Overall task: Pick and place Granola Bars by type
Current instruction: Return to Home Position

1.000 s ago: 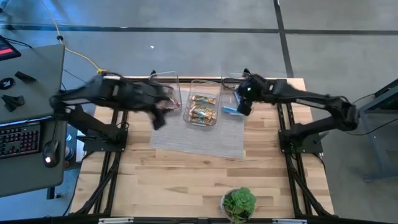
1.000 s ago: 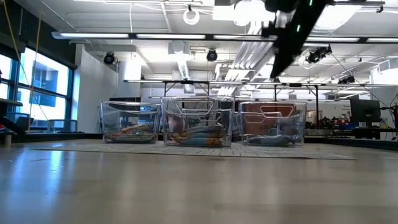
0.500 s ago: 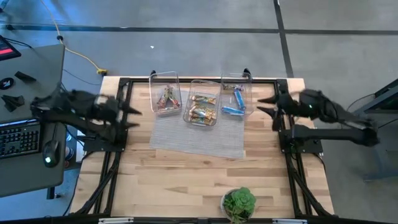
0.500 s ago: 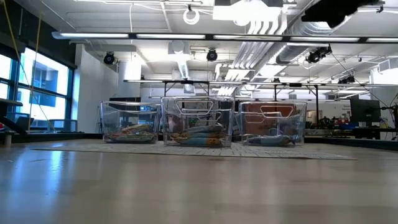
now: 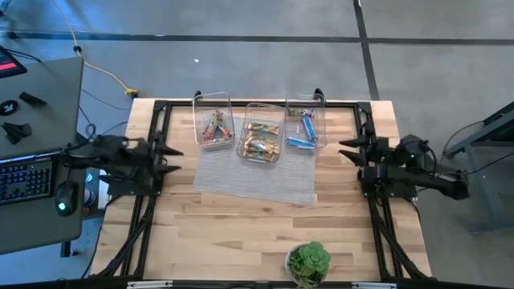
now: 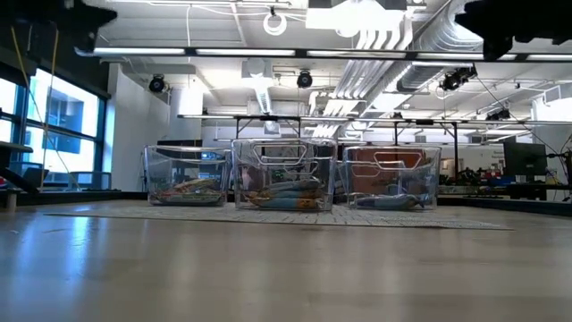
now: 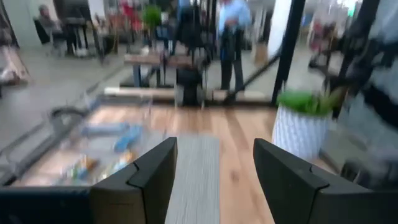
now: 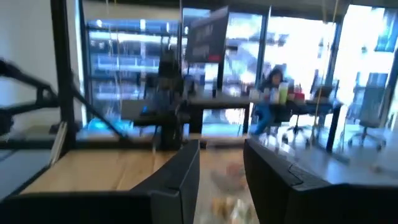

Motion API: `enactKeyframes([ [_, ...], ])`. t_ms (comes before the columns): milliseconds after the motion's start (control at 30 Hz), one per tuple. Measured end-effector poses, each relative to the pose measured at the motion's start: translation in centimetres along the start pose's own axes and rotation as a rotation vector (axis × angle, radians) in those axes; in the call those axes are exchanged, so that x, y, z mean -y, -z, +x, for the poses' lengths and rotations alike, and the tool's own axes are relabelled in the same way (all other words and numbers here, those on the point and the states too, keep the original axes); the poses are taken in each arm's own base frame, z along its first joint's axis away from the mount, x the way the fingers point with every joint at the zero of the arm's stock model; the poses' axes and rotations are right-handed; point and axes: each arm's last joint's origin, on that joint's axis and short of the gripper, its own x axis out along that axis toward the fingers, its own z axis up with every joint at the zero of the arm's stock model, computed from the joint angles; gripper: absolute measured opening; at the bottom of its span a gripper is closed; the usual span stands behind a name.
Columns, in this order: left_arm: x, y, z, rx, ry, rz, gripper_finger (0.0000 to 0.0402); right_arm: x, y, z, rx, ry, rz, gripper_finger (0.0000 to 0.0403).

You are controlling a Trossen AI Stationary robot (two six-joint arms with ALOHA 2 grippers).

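Observation:
The granola bars lie in three clear bins standing in a row on a grey mat (image 5: 257, 181) at the table's far side. The left bin (image 5: 214, 127) holds red-pink bars, the middle bin (image 5: 262, 138) green-gold bars, the right bin (image 5: 303, 128) blue bars. The low view shows the same bins side by side (image 6: 284, 174). My left gripper (image 5: 173, 159) hangs open at the mat's left edge, pointing right. My right gripper (image 5: 347, 150) hangs open to the right of the bins, pointing left. Both are empty; each wrist view shows a gap between the fingers (image 7: 214, 180) (image 8: 221, 180).
A potted green plant (image 5: 308, 262) stands at the table's near edge. Bare wood lies between the mat and the plant. A desk with a keyboard (image 5: 24, 178) sits left of the table. People show in the room beyond, in both wrist views.
Both arms have drawn back from the bins. The left gripper went from over the left bin toward the table's left edge, the right gripper from over the right bin toward the right edge. The bins and bars have stayed put.

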Motion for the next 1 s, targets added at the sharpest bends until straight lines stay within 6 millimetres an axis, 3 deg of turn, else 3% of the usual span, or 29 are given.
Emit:
enactKeyframes([
  [400, 0.6, 5.5, 3.5, 0.002, 0.068, 0.039, 0.0207, -0.1, 6.4, 1.8, 0.102, -0.022, 0.013, 0.0108],
  [800, 0.7, 9.0, 4.8, -0.011, 0.09, -0.01, 0.0207, 0.0, 6.5, 1.8, 0.074, 0.036, 0.004, 0.0108],
  [1000, 0.8, 9.2, 5.0, 0.043, 0.093, -0.038, 0.0207, 0.0, 6.6, 1.8, 0.071, 0.036, 0.003, 0.0108],
])
